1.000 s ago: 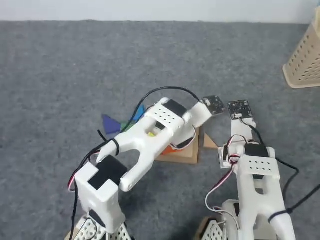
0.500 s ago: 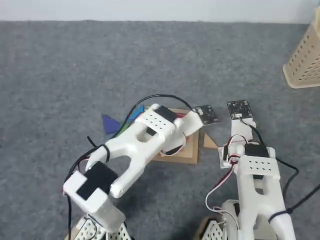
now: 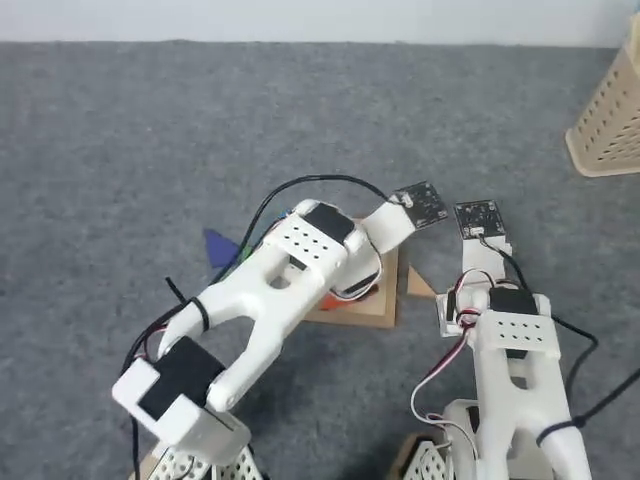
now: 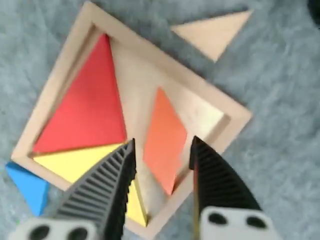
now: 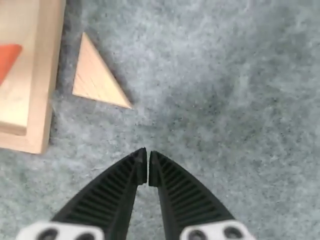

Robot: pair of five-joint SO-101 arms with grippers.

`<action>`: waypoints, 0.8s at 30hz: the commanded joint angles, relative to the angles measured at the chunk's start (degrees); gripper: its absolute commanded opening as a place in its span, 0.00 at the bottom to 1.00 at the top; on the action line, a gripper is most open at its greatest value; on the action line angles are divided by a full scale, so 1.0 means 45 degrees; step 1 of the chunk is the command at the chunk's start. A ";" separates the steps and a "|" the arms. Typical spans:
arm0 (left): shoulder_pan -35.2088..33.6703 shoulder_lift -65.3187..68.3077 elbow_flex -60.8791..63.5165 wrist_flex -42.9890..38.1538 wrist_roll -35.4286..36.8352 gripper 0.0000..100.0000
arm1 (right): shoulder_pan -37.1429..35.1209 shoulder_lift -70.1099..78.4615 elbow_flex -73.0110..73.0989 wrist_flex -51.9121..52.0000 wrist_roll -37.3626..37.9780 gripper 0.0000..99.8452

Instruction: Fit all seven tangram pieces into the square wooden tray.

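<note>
Starting near: the right arm (image 3: 515, 370) is tucked close to its base and points away. The right gripper (image 5: 148, 154) is pinched shut on nothing over the grey carpet (image 3: 120, 150). Just past its tips, a plain wood triangle (image 5: 97, 77) lies right beside the square wooden tray (image 4: 150, 52), outside it. The left arm (image 3: 280, 290) stretches diagonally from near-left out over the tray. The left gripper (image 4: 162, 145) is spread open above the orange parallelogram (image 4: 165, 137). A red triangle (image 4: 85, 105) and a yellow triangle (image 4: 80, 162) are in the tray too. A blue triangle (image 4: 30, 185) sits just outside its left side. A slatted basket (image 3: 610, 120) is far right.
</note>
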 commanded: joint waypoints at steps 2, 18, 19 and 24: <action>0.0078 0.0586 -0.1006 -0.0664 0.0234 0.18 | 0.0049 -0.0068 -0.0059 -0.0244 -0.0059 0.01; 0.0098 0.3243 -0.2061 -0.0332 -0.0156 0.11 | 0.0068 -0.0068 -0.0059 -0.0244 -0.0039 0.01; 0.0078 0.3165 -0.1963 -0.0215 -0.0332 0.09 | 0.0068 -0.0068 -0.0059 -0.0244 -0.0039 0.01; -0.0020 0.3145 -0.1495 0.0215 -0.0567 0.06 | 0.0068 -0.0068 -0.0059 -0.0244 -0.0039 0.01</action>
